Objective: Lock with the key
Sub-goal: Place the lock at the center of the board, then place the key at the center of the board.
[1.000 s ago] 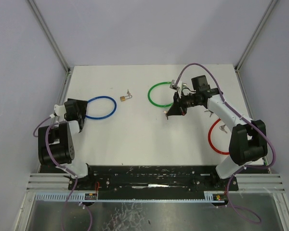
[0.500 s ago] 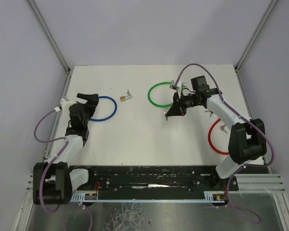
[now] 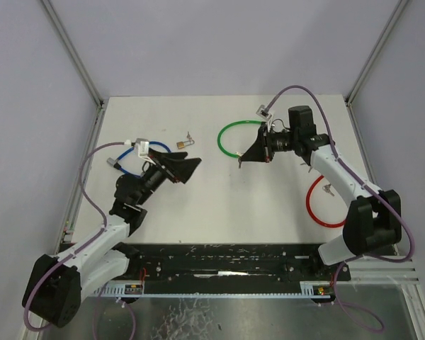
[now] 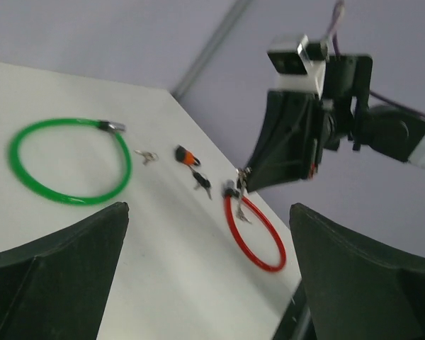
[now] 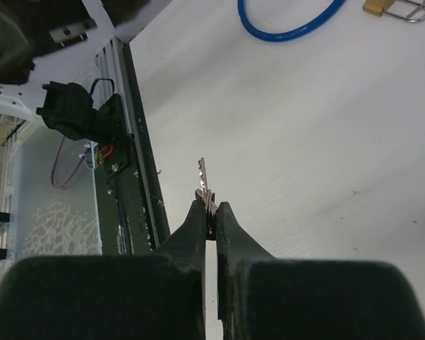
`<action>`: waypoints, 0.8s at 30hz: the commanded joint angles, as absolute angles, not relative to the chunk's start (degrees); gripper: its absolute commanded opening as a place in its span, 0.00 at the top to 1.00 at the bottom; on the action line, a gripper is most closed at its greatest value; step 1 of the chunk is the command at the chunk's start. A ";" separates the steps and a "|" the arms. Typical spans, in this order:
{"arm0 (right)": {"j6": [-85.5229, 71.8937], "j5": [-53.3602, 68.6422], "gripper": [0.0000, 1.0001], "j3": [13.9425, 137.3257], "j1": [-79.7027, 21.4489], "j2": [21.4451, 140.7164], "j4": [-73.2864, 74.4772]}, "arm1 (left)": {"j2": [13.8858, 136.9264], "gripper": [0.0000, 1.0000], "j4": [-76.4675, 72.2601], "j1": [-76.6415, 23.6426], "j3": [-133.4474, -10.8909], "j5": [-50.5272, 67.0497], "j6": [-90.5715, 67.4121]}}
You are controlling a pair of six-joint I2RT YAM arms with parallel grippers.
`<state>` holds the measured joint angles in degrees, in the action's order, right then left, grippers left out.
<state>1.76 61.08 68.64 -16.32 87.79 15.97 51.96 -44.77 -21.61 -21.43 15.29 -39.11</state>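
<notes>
The right end effector [image 5: 210, 212] is pressed together on the head of the key [image 5: 205, 177], with the blade sticking out past the tips, above the table [image 3: 198, 205] near the green ring [image 3: 220, 142]. The key looks thin, stiff and light, so it is likely to twist in the pinch if it meets the slot crooked. The padlock [image 3: 183, 144] lies just beside the blue ring [image 5: 287, 34] — small enough to skid, but the spread, empty left end effector [image 3: 184, 164] is heading for the key at the right one's tips. No writing is readable.
</notes>
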 commanded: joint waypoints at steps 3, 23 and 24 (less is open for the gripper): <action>-10.19 61.33 1.00 65.08 -16.61 82.02 5.85 | 57.59 0.10 -52.68 -31.07 -19.69 18.44 -38.86; -11.74 64.11 1.00 63.17 -16.78 84.99 4.70 | 79.51 0.45 -44.95 -41.73 -34.93 9.94 -39.88; -11.77 64.16 1.00 63.18 -16.76 84.99 4.69 | 80.54 0.47 -44.40 -41.85 -35.62 9.67 -39.86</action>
<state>-10.63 61.41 63.05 -16.36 85.23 7.01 77.97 -46.30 -41.01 -32.40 11.62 -40.18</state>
